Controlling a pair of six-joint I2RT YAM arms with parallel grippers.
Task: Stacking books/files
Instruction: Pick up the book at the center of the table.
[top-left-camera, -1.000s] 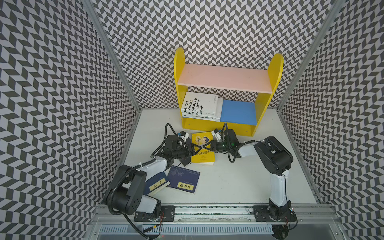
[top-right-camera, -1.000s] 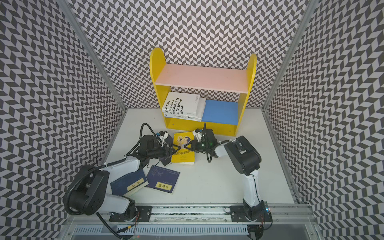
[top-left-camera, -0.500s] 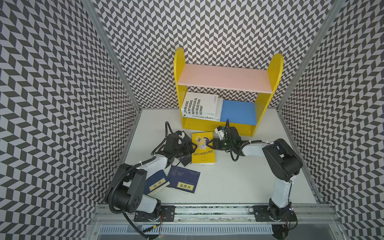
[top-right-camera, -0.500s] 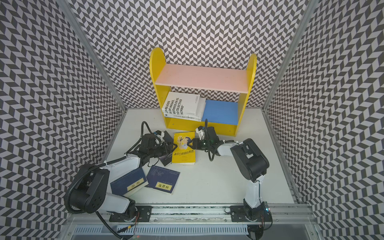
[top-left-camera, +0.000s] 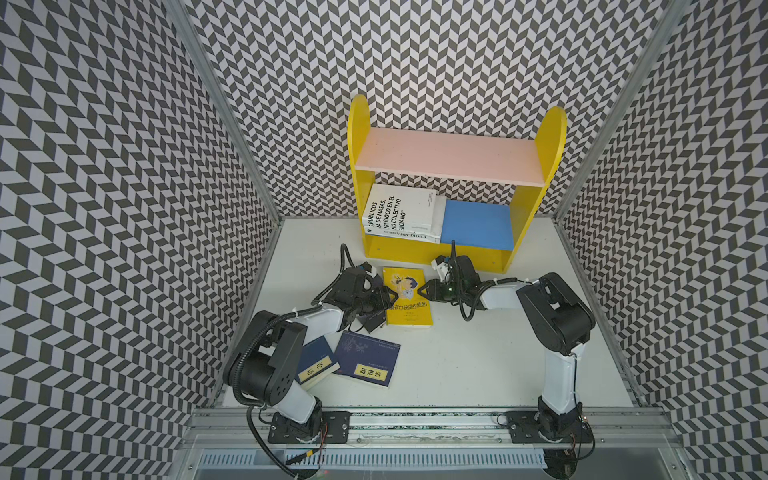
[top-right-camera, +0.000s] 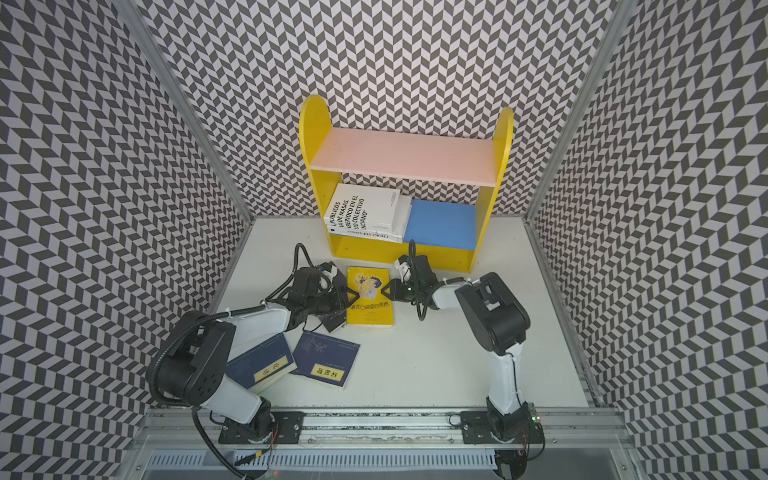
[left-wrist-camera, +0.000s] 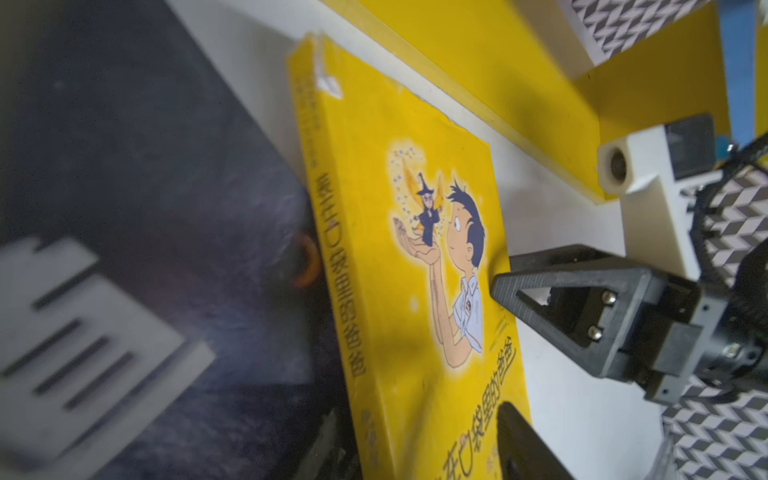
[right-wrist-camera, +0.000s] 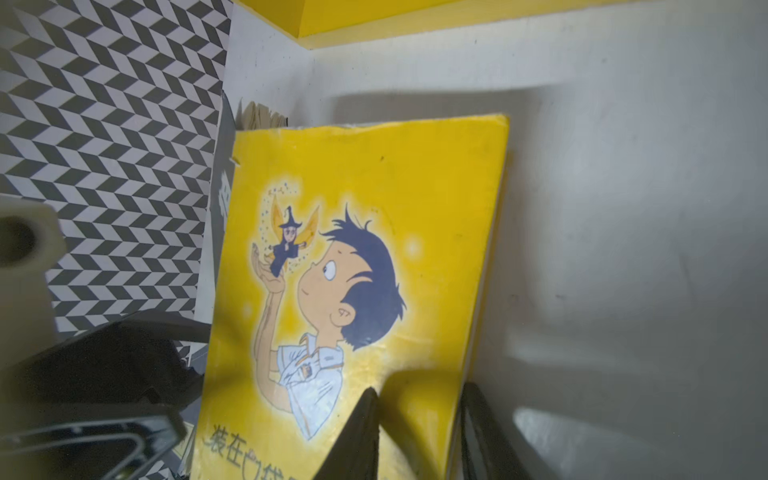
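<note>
Claws of two robot arms face each other across a yellow book (top-left-camera: 408, 309) that lies flat, cover up, in the middle of the desk. The right claw (right-wrist-camera: 417, 390) straddles the book's right long edge. In the right wrist view one dark finger (right-wrist-camera: 359, 428) sits over the cartoon cover and the other just off the edge, with the cover bulging a little between them. The jaws stand partly apart, and it cannot be told whether they already pinch the edge. The left claw (top-left-camera: 388, 296) sits at the opposite long edge. The left wrist view shows one finger (left-wrist-camera: 521, 440) over the cover and hides the other, so its state cannot be told either.

The book's long axis runs from the desk's front edge toward the back edge. Its far short edge stops just short of the yellow shelf (top-left-camera: 432, 254). Both arms are about equally near, one on each long side.

A black book (left-wrist-camera: 145, 187) lies below the left claw, hard against the yellow book's left edge. A navy book (top-left-camera: 365, 365) and a second navy book (top-left-camera: 316, 365), both with yellow labels, lie near the front left corner. White books (top-left-camera: 399, 210) are stacked on the shelf's lower level beside a bare blue board (top-left-camera: 476, 224). The desk (top-left-camera: 478, 357) is bare toward its right edge, so that side looks the freest for a lift.
</note>
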